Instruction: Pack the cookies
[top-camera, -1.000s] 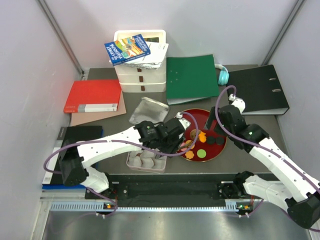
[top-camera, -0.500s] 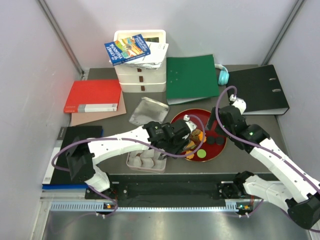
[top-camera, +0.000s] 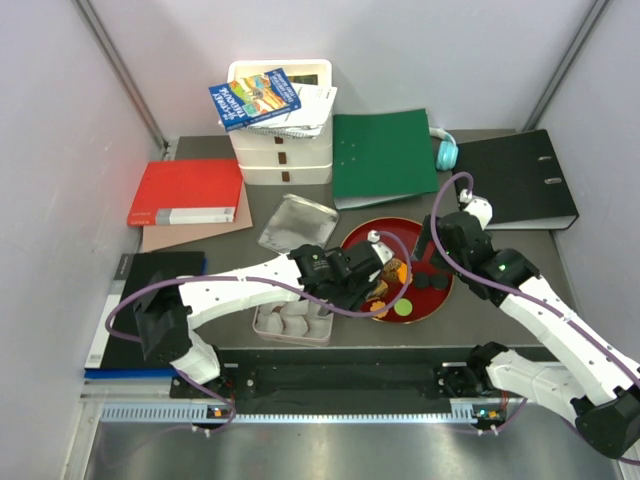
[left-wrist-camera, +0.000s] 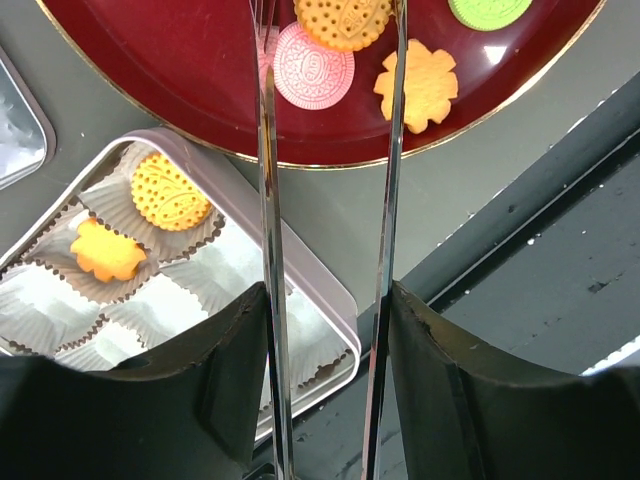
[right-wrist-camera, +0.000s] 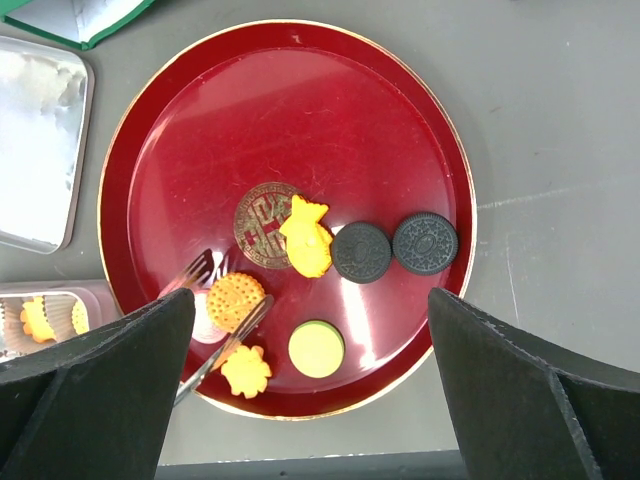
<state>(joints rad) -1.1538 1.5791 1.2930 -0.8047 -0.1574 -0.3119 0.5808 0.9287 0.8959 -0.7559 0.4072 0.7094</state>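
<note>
My red plate (right-wrist-camera: 180, 130) carries seven cookies (right-wrist-camera: 305, 240), the tin (left-wrist-camera: 330, 300) two; left jaws straddle one loosely, right jaws wide.

We see two white arms with black joints, purple cables looped along both; left gripper (left-wrist-camera: 325, 150) has thin metal tong blades.

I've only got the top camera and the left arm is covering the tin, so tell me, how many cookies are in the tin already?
Observer: Two, each in a paper cup of the tin: a round orange cookie and a flower-shaped orange cookie.
Operator: What is the left hand over?
Observer: The left hand straddles the round cookie on the plate, fingers apart.
Operator: Anything crowding it?
Observer: The pink cookie lies right against it on the red plate.
</note>
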